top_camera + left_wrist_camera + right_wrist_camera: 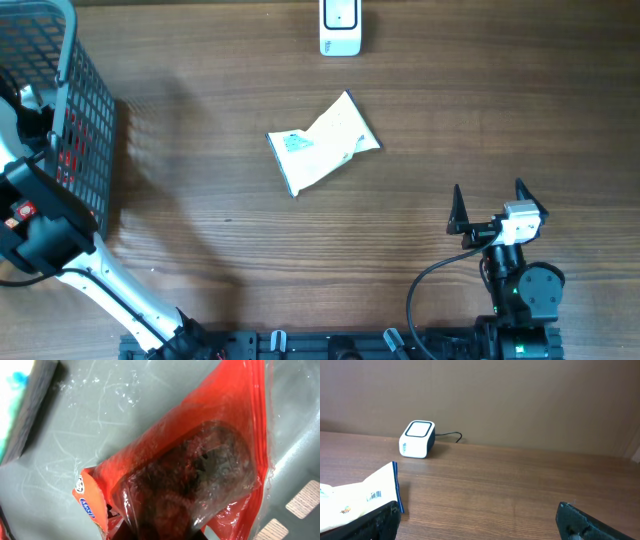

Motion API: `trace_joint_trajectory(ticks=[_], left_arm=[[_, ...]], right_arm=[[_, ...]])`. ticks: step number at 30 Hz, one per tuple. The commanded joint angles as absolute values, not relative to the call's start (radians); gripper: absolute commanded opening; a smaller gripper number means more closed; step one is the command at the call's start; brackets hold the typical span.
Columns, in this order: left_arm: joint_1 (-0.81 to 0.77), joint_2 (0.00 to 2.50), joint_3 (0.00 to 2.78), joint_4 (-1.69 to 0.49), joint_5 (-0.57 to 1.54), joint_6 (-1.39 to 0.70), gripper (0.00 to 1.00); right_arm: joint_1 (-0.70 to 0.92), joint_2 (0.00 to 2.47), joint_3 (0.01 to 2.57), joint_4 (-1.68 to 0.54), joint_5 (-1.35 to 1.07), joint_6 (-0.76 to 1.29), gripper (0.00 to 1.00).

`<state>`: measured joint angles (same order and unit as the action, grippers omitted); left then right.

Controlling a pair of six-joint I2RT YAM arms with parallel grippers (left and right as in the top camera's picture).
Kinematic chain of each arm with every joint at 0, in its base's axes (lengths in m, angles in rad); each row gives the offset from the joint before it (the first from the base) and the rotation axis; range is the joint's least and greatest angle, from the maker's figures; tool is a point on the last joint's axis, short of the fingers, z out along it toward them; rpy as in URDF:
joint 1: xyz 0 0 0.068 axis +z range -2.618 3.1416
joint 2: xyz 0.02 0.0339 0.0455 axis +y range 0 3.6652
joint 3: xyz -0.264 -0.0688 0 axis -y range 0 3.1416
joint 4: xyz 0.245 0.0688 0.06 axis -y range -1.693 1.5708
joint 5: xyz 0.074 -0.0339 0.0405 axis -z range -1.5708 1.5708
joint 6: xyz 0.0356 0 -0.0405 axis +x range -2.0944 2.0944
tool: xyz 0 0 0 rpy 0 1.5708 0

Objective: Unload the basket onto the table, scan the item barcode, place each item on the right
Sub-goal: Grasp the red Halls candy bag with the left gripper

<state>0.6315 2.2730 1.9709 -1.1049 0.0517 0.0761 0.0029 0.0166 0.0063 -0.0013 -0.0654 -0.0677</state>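
A red, partly clear snack bag (pixel 200 465) with dark contents lies on the grey floor of the wire basket (pixel 85 110). My left gripper (pixel 160 536) is down inside the basket, shut on the bag's lower end. I see no barcode on this bag. The white scanner (pixel 340 27) (pixel 417 438) stands at the far edge of the table. My right gripper (pixel 492 205) (pixel 480 525) hovers open and empty at the near right. Its fingers (pixel 377 522) stand wide apart.
A white pouch (pixel 322 143) (pixel 360 495) with a printed barcode (pixel 374 495) lies mid-table, just left of my right gripper. Another white and blue pack (pixel 20 405) rests in the basket beside the red bag. The scanner's cable (pixel 450 436) runs off behind it.
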Motion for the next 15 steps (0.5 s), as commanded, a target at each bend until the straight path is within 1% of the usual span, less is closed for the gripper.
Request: trace_joint_trajectory(ticks=[1, 8, 13, 15], left_arm=[[0.635, 2.177, 2.003, -1.113, 0.063, 0.016, 0.04], [0.635, 1.975, 2.003, -1.100, 0.063, 0.007, 0.04], [0.636, 1.815, 2.003, -1.069, 0.076, -0.138, 0.04], [0.634, 1.758, 2.003, -1.068, 0.148, -0.194, 0.04]], right_arm=[[-0.004, 0.014, 0.006, 0.001, -0.049, -0.052, 1.00], [-0.004, 0.014, 0.006, 0.001, -0.049, -0.052, 1.00], [-0.004, 0.014, 0.006, 0.001, -0.049, -0.052, 1.00], [-0.004, 0.014, 0.006, 0.001, -0.049, -0.052, 1.00]])
